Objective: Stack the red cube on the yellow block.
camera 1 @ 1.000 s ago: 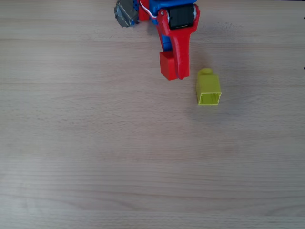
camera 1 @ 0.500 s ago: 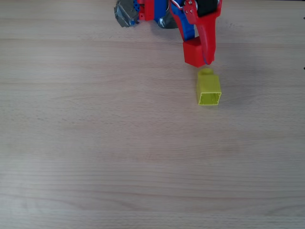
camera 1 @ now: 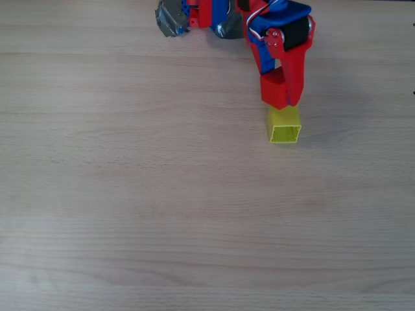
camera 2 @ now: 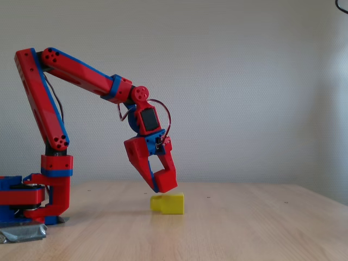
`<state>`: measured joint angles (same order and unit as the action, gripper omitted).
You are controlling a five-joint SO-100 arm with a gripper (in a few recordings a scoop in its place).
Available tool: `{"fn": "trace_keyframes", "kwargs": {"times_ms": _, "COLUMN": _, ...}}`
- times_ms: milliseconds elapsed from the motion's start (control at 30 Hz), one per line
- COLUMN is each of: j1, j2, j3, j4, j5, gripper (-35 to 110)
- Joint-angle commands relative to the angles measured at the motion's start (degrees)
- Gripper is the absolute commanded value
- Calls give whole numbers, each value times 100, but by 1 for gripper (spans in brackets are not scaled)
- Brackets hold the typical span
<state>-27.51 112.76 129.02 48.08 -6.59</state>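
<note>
Overhead view: yellow block [camera 1: 284, 127] stud end, at 12 o'clock, was hidden under red cube [camera 1: 274, 89]. Arm base [camera 1: 194, 13] was cut off by top edge. Fixed view: base [camera 2: 22, 204] cut by left edge.

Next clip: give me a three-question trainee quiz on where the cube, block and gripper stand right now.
1. True or false: the red cube rests on the table.
2. In the fixed view, the cube is (A) above the yellow block, (B) beside it on the table, (C) underneath it.
3. What is the gripper holding?

Key:
1. False; it hangs in the air, held by the gripper.
2. A; whether they touch is unclear.
3. The red cube.
</note>
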Motion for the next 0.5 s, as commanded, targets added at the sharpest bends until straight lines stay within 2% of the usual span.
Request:
{"fn": "trace_keyframes", "kwargs": {"times_ms": 0, "j1": -97, "j2": 220, "j3": -571, "j4": -79, "j5": 9, "gripper": 0}}
{"fn": "trace_keyframes", "kwargs": {"times_ms": 467, "j1": -114, "j2": -229, "j3": -914, "j4": -185, "j5": 62, "gripper": 0}}
